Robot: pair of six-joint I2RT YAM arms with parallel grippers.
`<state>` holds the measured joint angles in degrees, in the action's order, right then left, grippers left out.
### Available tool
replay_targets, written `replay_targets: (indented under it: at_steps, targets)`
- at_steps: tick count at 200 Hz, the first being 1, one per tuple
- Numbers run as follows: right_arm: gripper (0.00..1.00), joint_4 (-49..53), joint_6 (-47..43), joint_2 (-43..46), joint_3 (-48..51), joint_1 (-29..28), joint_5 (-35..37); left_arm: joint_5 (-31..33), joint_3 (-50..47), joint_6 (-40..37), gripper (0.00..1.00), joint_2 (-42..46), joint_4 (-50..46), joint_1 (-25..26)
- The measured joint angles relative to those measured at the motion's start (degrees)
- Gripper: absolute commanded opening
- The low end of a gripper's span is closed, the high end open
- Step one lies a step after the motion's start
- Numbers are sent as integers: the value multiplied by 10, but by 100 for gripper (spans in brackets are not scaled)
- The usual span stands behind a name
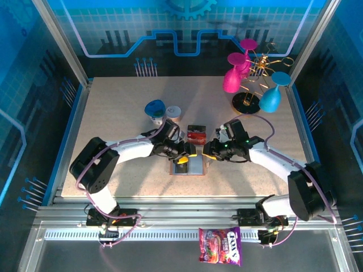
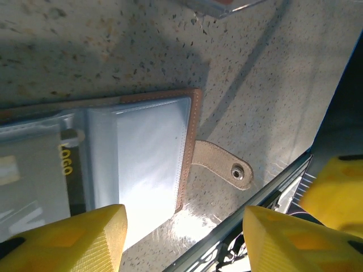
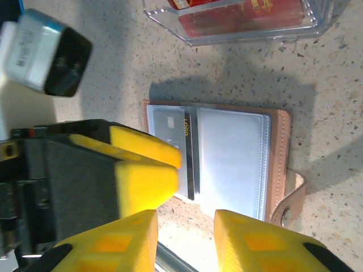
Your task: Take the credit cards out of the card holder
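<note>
The brown card holder [image 1: 188, 166] lies open on the table, its pale sleeves [image 3: 232, 158] facing up and its snap tab [image 2: 224, 164] sticking out. A dark card with yellow "LOGO" print [image 3: 188, 153] sits in the holder's left sleeve [image 2: 63, 164]. Red credit cards [image 1: 197, 134] rest in a clear plastic piece [image 3: 238, 20] just behind the holder. My left gripper [image 2: 181, 241] is open, one finger [image 3: 144, 170] low over the holder's left half. Over the holder's back right corner my right gripper [image 3: 184, 241] stands open, with nothing between its fingers.
A blue cup [image 1: 155, 107] and a small jar [image 1: 173, 112] stand behind the left arm. A rack with pink and blue glasses [image 1: 252, 79] is at the back right. A candy bag [image 1: 220, 246] lies on the front rail, and the table's front edge is close to the holder.
</note>
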<state>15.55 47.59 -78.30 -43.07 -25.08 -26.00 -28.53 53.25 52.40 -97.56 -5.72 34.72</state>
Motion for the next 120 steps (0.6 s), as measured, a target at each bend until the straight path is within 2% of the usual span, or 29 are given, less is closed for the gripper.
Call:
replay_targets:
  at_steps: [120]
  targets:
    - [32,-65,30,-151,-56,-85,-11,7,-104,0,55,89,1,-53]
